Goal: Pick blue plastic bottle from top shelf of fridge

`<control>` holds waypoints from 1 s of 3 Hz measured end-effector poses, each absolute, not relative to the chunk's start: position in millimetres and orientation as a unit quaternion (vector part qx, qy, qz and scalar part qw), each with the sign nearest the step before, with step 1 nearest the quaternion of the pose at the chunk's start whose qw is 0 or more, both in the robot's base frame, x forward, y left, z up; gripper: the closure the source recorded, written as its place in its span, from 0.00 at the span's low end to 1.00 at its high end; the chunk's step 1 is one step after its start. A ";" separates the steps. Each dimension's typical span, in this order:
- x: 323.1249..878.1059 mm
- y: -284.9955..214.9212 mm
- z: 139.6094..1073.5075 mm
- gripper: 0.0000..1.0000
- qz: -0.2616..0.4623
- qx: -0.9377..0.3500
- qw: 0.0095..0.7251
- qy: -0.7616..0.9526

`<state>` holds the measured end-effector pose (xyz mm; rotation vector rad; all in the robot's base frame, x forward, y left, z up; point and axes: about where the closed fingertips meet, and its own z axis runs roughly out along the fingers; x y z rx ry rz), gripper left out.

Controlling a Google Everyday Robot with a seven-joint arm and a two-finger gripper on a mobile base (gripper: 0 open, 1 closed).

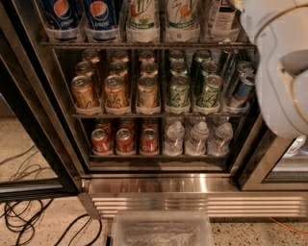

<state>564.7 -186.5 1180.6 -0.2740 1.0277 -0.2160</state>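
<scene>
The fridge (pixel 159 185) stands open in front of me. Its top shelf (pixel 144 44) is a wire rack with white cups along the front. The blue plastic bottle (pixel 220 15) stands at the right end of that shelf. Only its lower part with the white text panel shows, and the frame's top edge cuts off the rest. My white arm (pixel 281 72) fills the upper right, just right of the bottle, and runs up out of the frame. My gripper is out of view above the top edge.
Two Pepsi bottles (pixel 60 12) and two 7up bottles (pixel 143 12) stand left of the blue bottle. Racks of cans (pixel 147 91) and small water bottles (pixel 197 139) lie below. The black door frame (pixel 33 120) is at the left, with cables (pixel 29 216) and a clear bin (pixel 161 230) on the floor.
</scene>
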 end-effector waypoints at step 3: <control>488.9 -188.0 1095.8 1.00 0.007 -0.175 0.753 0.634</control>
